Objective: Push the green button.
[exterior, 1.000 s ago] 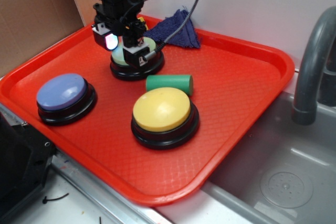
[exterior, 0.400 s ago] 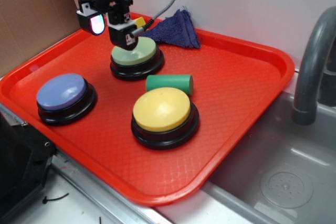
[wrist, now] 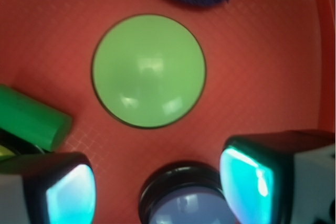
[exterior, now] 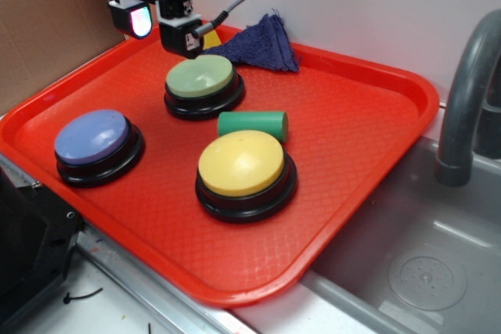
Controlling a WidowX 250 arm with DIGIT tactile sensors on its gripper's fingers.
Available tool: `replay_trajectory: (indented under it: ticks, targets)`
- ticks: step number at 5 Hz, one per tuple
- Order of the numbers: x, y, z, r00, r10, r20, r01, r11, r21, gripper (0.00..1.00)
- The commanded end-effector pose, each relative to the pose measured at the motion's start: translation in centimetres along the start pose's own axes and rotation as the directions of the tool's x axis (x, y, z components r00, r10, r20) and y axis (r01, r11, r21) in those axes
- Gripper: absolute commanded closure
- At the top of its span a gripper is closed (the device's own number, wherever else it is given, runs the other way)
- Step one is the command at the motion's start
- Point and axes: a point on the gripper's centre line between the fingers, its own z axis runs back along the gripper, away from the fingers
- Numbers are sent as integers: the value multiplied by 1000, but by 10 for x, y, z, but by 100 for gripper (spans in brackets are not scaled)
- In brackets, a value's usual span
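now that the gripper (exterior: 160, 23), jaws parted and empty, has risen clear of the green button (exterior: 200, 77), the press looks done.

You had bright, even light from overhead in the exterior view, with soft short shadows under the green button (exterior: 200, 77) and the yellow button (exterior: 241, 163). The red tray (exterior: 368, 115) showed mild sheen, no harsh glare. Your wrist view was softer: white highlights glared on the button's dome, the finger pads (wrist: 71, 195) glowed cyan and blurred, and the green cylinder (wrist: 29, 116) smeared near the edge.
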Motion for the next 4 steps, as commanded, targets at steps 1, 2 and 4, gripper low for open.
replay_trajectory:
  ticks: [1,2,4]
  targets:
    - [0,11,30,995,56,80,-58,998,21,0]
    - [-2,14,34,994,61,89,-61,998,6,0]
    - [-3,16,40,992,72,103,-73,997,4,0]
